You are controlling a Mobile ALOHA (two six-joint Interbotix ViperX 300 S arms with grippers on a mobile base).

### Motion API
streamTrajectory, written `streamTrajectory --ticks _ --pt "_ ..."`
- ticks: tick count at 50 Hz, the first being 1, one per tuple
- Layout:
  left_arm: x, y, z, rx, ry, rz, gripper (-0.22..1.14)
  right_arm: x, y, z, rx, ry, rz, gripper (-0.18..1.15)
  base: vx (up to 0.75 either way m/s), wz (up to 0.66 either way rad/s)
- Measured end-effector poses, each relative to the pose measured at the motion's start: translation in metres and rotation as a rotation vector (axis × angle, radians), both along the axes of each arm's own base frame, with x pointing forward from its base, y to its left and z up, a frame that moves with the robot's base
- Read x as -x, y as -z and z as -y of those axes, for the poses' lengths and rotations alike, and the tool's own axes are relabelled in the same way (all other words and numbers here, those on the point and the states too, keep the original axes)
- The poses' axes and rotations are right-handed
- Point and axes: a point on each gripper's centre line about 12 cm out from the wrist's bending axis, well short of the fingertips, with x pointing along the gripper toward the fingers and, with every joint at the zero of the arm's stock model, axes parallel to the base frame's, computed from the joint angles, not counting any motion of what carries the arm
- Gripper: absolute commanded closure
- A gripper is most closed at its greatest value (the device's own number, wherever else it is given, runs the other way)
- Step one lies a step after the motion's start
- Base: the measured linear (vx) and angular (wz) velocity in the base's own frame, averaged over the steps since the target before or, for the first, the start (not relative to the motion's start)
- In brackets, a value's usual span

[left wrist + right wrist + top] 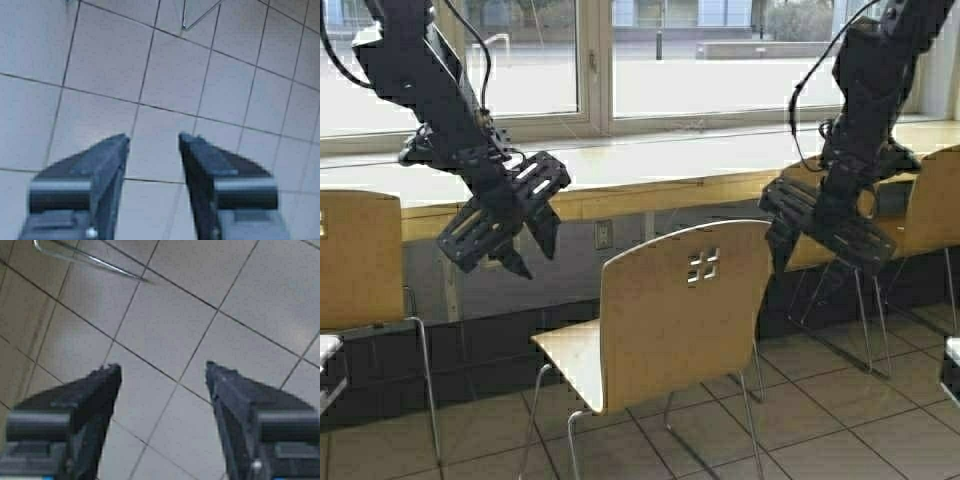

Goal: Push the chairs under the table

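High view: both arms hang in front of the table, fingers pointed down at the floor.
Left gripper: jaws parted by a moderate gap, holding nothing; only tiled floor shows between its fingers in the left wrist view.
Right gripper: jaws spread wider, also holding nothing; its fingers frame bare tiles and a thin metal chair leg beyond the tips.
Middle chair: between the two grippers and below them, touching neither; backrest upright with its four-square cutout toward the camera, seat pointing away and to the robot's left, so it stands angled to the table and clear of it.
Right-hand chair: just behind the right gripper, seat partly under the table edge.
Left-hand chair: well to the outer side of the left gripper, backrest toward the camera.
Table: beyond both grippers, long axis running left to right beneath the window.
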Motion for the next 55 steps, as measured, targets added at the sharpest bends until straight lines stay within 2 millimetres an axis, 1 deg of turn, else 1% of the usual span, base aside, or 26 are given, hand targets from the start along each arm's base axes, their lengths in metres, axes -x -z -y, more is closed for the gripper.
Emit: streamTrajectory --ticks 6,11,17,20,23,27,31,38,45,50,55 --pt "0.005 -0.001 0.015 0.108 -0.108 -0.036 0.17 -0.003 -0.002 0.001 -0.055 0.11 -0.003 0.09 0.23 -0.03" --pt "0.009 0.001 0.042 0.197 -0.164 -0.06 0.17 -0.012 -0.007 -0.003 -0.092 0.153 0.01 0.09 0.25 0.0" --pt "0.009 0.007 0.077 0.26 -0.176 -0.074 0.17 -0.018 -0.015 -0.009 -0.136 0.16 0.013 0.09 0.26 0.0" --pt "0.007 0.009 0.087 0.284 -0.19 -0.074 0.17 -0.022 -0.022 -0.011 -0.152 0.163 0.029 0.09 0.26 0.02" --pt "0.005 0.015 0.096 0.314 -0.237 -0.077 0.17 -0.026 -0.029 -0.012 -0.163 0.165 0.047 0.09 0.25 0.03" --pt "0.004 0.02 0.1 0.337 -0.293 -0.069 0.17 -0.031 -0.038 -0.014 -0.174 0.164 0.071 0.09 0.25 0.05" --pt "0.002 0.02 0.103 0.358 -0.336 -0.049 0.17 -0.036 -0.045 -0.015 -0.183 0.164 0.09 0.09 0.23 0.04" --pt "-0.003 0.019 0.103 0.393 -0.409 -0.012 0.17 -0.04 -0.05 -0.021 -0.193 0.152 0.106 0.09 0.23 0.02" --pt "-0.007 0.028 0.103 0.419 -0.478 -0.008 0.17 -0.05 -0.058 -0.021 -0.204 0.154 0.132 0.09 0.22 -0.07" --pt "-0.006 0.035 0.103 0.416 -0.49 -0.018 0.17 -0.054 -0.057 -0.022 -0.206 0.155 0.134 0.09 0.22 -0.14" --pt "-0.002 0.039 0.108 0.419 -0.488 -0.027 0.17 -0.058 -0.055 -0.021 -0.208 0.157 0.132 0.09 0.2 -0.14"
